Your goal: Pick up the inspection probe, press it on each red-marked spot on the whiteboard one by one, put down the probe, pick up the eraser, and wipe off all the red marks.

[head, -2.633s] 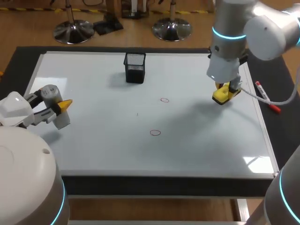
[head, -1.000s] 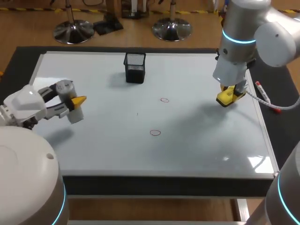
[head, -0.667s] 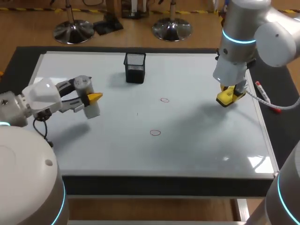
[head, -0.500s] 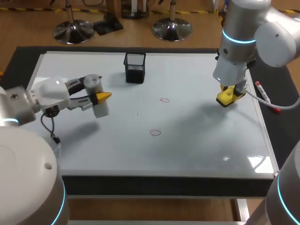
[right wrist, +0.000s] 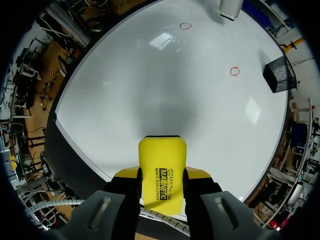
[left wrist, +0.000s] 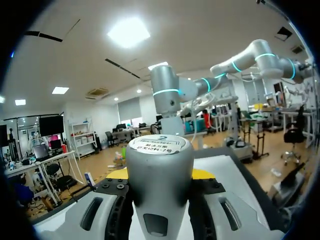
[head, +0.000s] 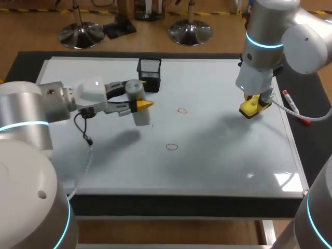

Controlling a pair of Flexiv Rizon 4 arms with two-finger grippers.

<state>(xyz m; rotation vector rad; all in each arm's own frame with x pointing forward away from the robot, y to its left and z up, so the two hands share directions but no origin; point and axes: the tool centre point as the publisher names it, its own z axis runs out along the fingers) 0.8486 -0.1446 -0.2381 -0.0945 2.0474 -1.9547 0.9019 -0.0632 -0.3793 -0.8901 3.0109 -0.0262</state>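
The probe (head: pixel 140 117), a grey-white cylinder, stands nearly upright with its cap uppermost. It is clamped from two sides in the left gripper (head: pixel 141 101) over the whiteboard (head: pixel 104 161). The position is just in front of the black mesh basket (head: pixel 149 74), whose dark inside hides any contents. Two red marks (head: pixel 181 110) (head: pixel 171 147) lie to the probe's right, well apart from it. Near the board's right edge, the right gripper (right wrist: pixel 162 175) is closed on the yellow eraser (head: pixel 248 107), long axis across the fingers. A marker pen (head: pixel 294 108) lies beside the board.
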